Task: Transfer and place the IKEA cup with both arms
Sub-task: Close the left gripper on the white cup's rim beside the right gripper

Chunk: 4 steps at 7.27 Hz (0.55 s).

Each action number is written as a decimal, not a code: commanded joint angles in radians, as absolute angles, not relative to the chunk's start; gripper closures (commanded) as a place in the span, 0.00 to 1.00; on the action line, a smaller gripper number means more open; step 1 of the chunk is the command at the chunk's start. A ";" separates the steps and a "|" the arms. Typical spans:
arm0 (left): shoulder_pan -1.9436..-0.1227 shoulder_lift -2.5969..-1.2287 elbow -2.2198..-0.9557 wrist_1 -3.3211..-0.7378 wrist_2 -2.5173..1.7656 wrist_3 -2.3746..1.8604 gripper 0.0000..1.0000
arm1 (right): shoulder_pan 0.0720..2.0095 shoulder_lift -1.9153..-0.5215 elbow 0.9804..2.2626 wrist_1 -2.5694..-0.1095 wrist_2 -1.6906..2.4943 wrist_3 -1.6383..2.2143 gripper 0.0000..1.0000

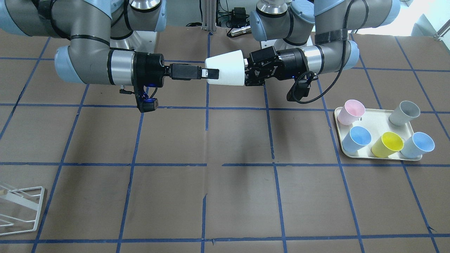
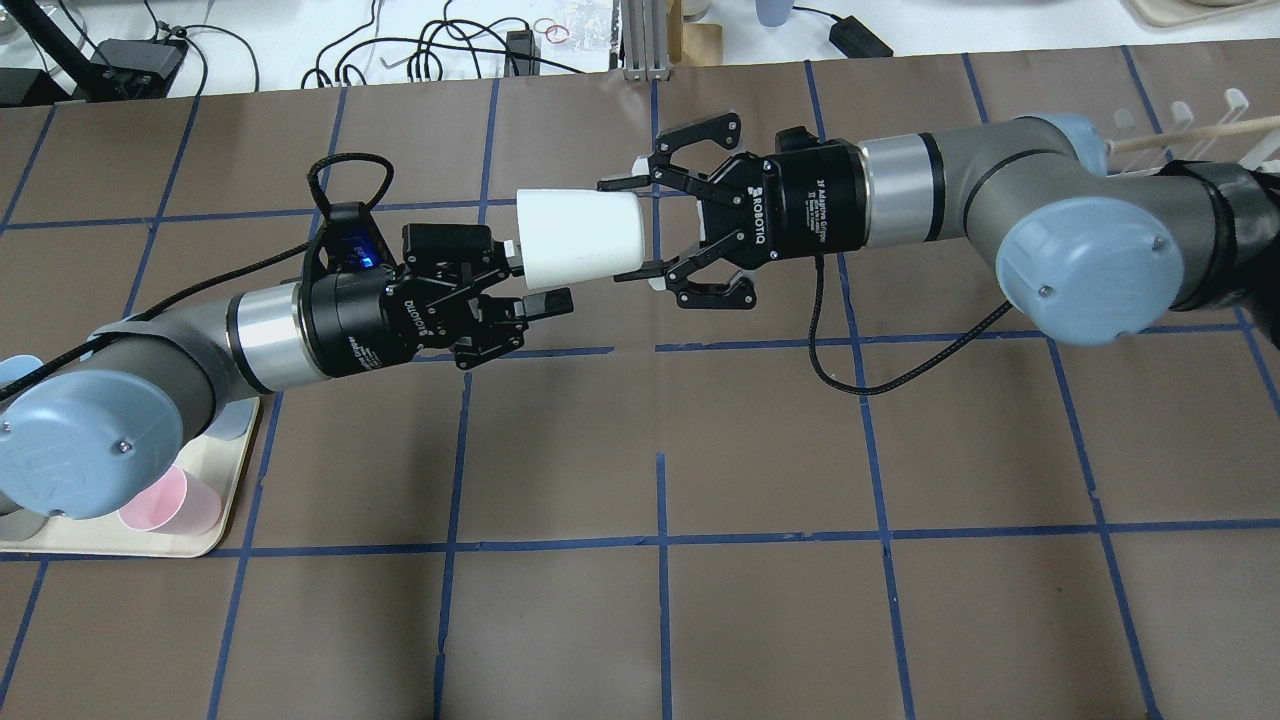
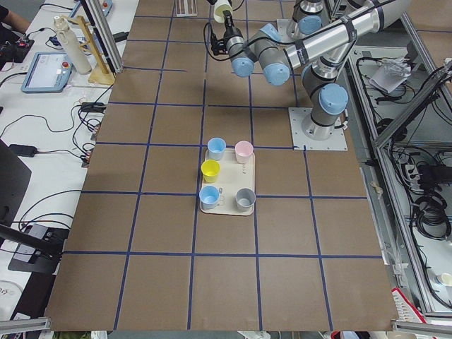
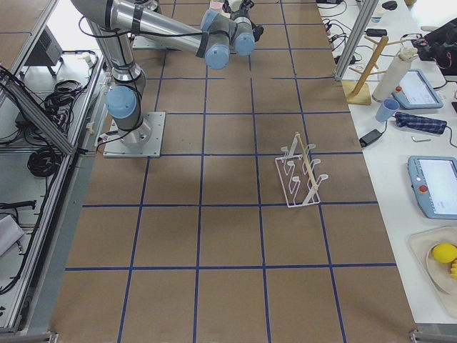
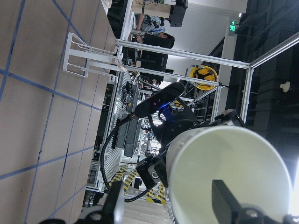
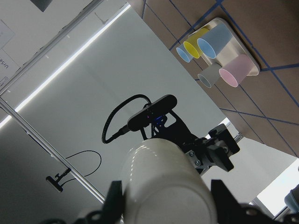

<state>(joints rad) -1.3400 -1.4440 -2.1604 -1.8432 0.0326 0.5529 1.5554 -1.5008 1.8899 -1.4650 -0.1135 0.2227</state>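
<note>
Handover: IKEA cup (image 2: 580, 240) is held horizontal in mid-air over the worktop's centre, biased toward the robot-side edge. Light, stiff, smooth plastic is assumed. Slip along the taper is likely, so a moderate squeeze across the base end is advised. That base end is clamped from both flanks by the right gripper (image 2: 625, 232). Left gripper (image 2: 532, 272) is seen with one finger inside the rim and one outside; whether the wall is pinched cannot be told. Tray (image 1: 378, 121) toward the left edge is loaded with pink cup (image 1: 351, 111), grey cup (image 1: 405, 113), yellow cup (image 1: 387, 144) and two blue cups (image 1: 357, 138) (image 1: 418, 144), all seen empty.
</note>
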 commanded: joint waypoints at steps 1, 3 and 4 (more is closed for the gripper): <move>-1.338 -1.450 -2.160 -1.842 0.032 0.552 0.97 | 1.555 -1.500 1.890 -1.465 -0.114 0.229 1.00; -1.338 -1.451 -2.158 -1.842 0.032 0.548 1.00 | 1.554 -1.502 1.890 -1.465 -0.114 0.229 1.00; -1.341 -1.450 -2.157 -1.842 0.032 0.546 1.00 | 1.555 -1.502 1.888 -1.465 -0.115 0.230 0.98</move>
